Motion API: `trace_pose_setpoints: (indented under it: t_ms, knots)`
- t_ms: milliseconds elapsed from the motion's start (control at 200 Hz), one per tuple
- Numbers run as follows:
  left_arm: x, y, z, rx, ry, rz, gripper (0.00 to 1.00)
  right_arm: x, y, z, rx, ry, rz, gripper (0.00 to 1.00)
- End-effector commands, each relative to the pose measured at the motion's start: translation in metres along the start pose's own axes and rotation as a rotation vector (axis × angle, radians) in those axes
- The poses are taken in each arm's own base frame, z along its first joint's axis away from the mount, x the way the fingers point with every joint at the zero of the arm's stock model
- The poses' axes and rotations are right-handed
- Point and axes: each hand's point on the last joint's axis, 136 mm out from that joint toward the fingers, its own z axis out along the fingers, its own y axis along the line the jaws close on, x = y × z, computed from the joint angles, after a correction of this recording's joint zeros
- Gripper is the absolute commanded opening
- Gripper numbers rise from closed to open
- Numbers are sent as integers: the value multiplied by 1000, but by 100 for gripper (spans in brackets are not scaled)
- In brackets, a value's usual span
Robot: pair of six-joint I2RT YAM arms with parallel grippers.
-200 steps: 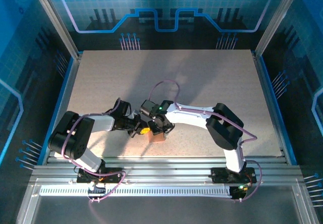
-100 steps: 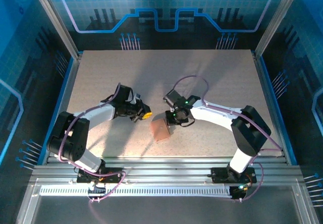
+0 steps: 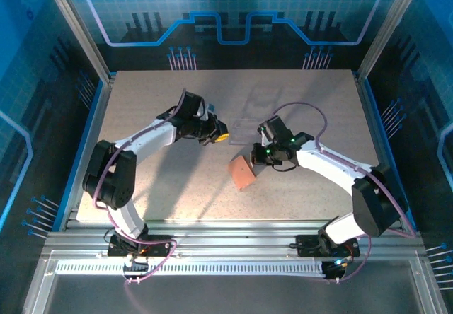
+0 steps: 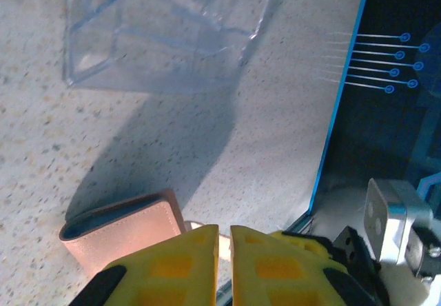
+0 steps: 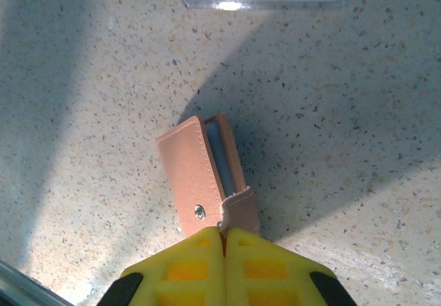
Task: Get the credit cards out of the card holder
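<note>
Speckled beige table lay inside blue printed walls, and on it both arms reached toward the middle. Seen from its wrist camera, the right gripper had its yellow fingers pressed together with no gap, pinching the closing tab at the near end of the card holder. That view alone showed the holder's detail: folded shut, tan covers, a small metal snap on the left cover, and a strip of blue-grey lining between the covers. Whether its lower edge touched the table could not be told. The left gripper, seen from its own wrist camera, held its fingers almost together, with a thin slit between them and nothing in it. Just beyond and to the left of those fingertips, not touching them, the holder showed its spine and one cover. From above, the holder stood tilted near the table's centre, just left of the right gripper, with the left gripper farther back and to the left, apart from it. The clear plastic tray lay beyond the holder on the far side. It was sharp in both wrist views but only a faint outline from above, between the two wrists.
</note>
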Motion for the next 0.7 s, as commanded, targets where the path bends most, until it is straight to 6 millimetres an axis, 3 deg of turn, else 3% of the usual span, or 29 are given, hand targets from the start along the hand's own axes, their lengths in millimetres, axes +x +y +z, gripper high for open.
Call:
trace_pose_setpoints:
  t_ms: [0,325,695]
  knots:
    - [-1,-2,4,-29,18,8,13,-8,9,-18,-62,-57,-2,4]
    - [-11,-29,-11,-3,-34,53,13,-16,29,-40,-170,-138,53,1]
    - [-7,-21,-28,-37,-89,82,13,-25,69,-24,-257,-144,64,0]
